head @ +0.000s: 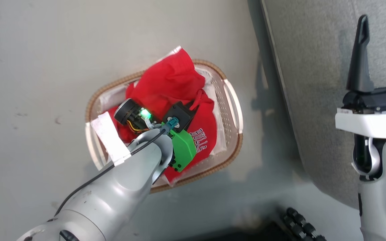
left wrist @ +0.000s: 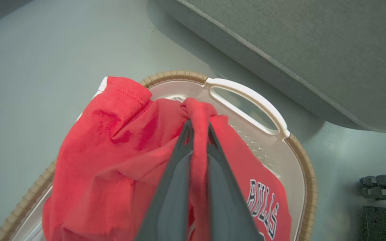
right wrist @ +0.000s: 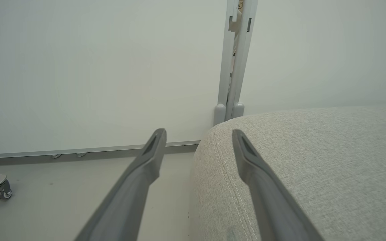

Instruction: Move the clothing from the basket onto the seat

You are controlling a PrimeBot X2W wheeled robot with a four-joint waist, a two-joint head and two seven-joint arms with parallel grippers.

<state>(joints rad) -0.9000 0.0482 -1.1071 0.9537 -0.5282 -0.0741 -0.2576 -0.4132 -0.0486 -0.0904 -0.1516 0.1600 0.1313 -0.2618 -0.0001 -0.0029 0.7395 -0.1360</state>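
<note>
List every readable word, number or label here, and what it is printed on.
"BULLS": black-and-white letters on the bright red fabric jersey, lying in the oval white perforated basket with brown woven rim.
Print below it is cut off at the left wrist view's edge: unreadable.

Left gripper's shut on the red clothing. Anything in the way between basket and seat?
Nothing visible. The left gripper pinches the clothing above the basket; bare floor lies between basket and seat. The open right gripper hovers over the seat.
</note>
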